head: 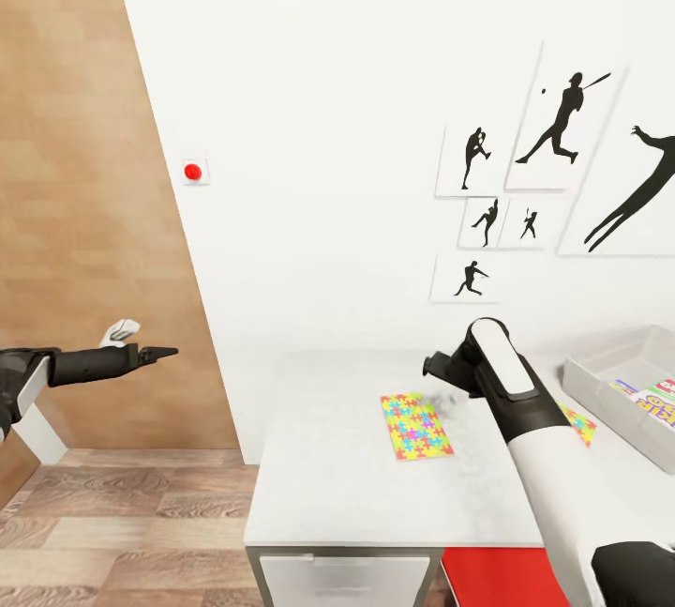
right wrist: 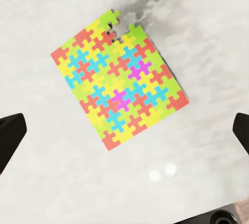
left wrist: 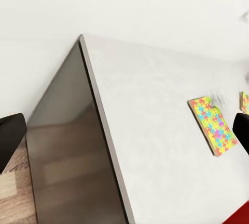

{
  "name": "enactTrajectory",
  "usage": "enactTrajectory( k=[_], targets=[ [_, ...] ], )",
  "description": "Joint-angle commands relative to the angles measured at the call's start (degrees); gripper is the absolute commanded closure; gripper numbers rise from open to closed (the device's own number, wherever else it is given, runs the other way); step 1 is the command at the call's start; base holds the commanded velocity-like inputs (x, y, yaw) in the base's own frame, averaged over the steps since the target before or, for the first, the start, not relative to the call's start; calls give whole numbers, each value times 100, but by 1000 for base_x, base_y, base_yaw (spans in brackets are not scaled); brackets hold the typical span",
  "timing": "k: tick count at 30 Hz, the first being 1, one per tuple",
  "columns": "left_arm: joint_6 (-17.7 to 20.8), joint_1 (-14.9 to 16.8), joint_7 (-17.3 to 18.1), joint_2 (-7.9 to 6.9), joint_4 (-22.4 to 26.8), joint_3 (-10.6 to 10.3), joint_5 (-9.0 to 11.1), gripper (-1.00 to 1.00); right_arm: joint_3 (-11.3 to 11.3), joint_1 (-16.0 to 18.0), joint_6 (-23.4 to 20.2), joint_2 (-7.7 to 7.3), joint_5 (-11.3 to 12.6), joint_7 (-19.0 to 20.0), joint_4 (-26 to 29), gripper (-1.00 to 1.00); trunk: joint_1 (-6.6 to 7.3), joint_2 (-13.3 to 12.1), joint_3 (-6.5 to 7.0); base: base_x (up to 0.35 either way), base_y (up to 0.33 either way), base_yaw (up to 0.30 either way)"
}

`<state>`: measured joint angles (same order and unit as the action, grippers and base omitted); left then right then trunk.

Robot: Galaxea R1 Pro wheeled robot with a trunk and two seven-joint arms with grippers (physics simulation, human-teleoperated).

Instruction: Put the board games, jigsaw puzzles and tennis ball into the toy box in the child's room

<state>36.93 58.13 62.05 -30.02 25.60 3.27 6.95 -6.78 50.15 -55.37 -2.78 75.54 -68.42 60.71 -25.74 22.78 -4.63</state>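
- Nearest, the right tool [right wrist: 124, 130] hangs over the puzzle [right wrist: 118, 81] on the bench [head: 347, 485]; in the right wrist view its two dark fingertips [right wrist: 10, 138] stand far apart at the frame's edges, so it is spread wide and holds nothing.
- The puzzle [head: 415, 425] lies flat on the bench's white top, square-on to nothing, with a piece or two missing at one corner.
- Judgement: it looks thin, light and fairly stiff, like a card or board. Flush on a smooth top, it gives the fingers little to bite on. The likeliest hold is across two opposite edges, or sliding it to the bench edge to get under it; a pinch at the notched corner seems weakest.
- A second puzzle [head: 581, 426] peeks out beyond the right arm, mostly hidden.
- Further right, the toy box [head: 600, 372] sits on the bench with a board game [head: 652, 398] already inside.
- The left tool [head: 157, 353] is held out well off the bench toward the wooden wall; its fingers stand wide apart in the left wrist view.
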Motion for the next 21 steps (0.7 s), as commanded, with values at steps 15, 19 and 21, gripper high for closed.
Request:
enactTrajectory(
  k=[15,19,21],
  targets=[
    [115,18,397,-20,51,75,10,-100,-33,701,-138,-84,54,-64,-49,-100,-4,13,-122,0,0,0],
    [251,40,424,-24,100,77,15,-100,-27,881,-209,-89,56,-65,-255,-100,-4,13,-159,0,0,0],
    [294,44,430,-27,180,68,11,-100,-26,986,-247,-90,57,-66,-378,-100,-4,13,-178,0,0,0]
  ],
)
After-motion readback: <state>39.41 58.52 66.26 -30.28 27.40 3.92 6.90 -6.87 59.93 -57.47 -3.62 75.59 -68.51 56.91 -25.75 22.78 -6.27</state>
